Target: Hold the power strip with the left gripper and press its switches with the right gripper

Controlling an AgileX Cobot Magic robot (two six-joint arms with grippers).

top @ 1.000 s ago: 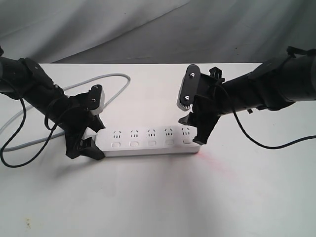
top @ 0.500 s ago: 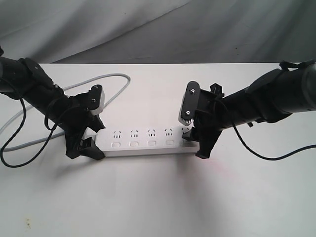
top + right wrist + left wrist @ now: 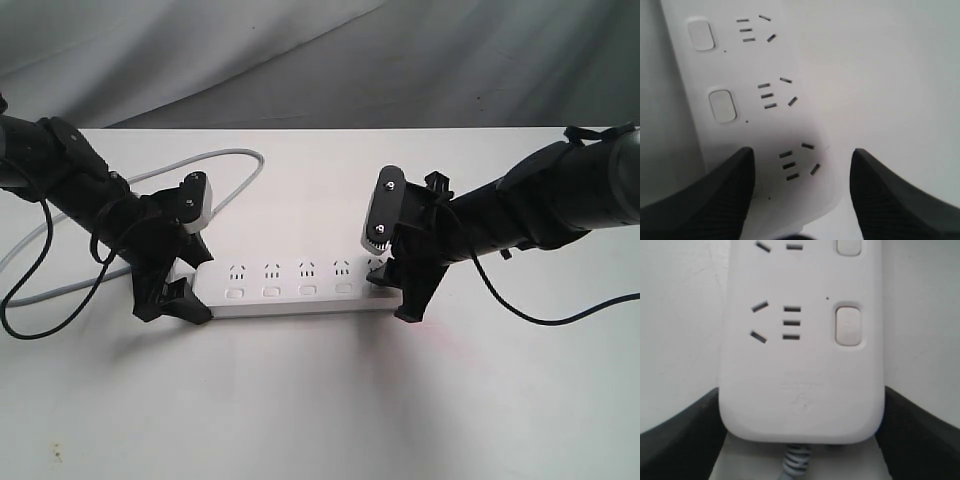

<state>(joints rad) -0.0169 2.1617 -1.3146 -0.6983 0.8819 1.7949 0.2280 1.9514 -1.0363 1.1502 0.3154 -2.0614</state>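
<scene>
The white power strip [image 3: 300, 285] lies across the table, and its grey cord [image 3: 215, 160] curves off to the back left. My left gripper [image 3: 195, 280] is shut on the cord end of the power strip [image 3: 800, 370], a black finger [image 3: 675, 440] tight against each side. At the other end my right gripper [image 3: 392, 298] stands open. In the right wrist view the right gripper [image 3: 802, 152] has one finger [image 3: 715, 195] on the strip where the end switch sits, hiding it. The other finger [image 3: 900, 195] is over bare table. Two more switches [image 3: 722, 105] show beyond.
The white table [image 3: 320, 400] has a grey cloth backdrop [image 3: 300, 50] behind it. Black arm cables loop over the table at the left [image 3: 20, 300] and the right [image 3: 540, 315].
My right gripper has come down and a little toward the front onto the strip's right end, mostly in the first half second. A faint red glow on the table has faded. The left gripper has not moved.
</scene>
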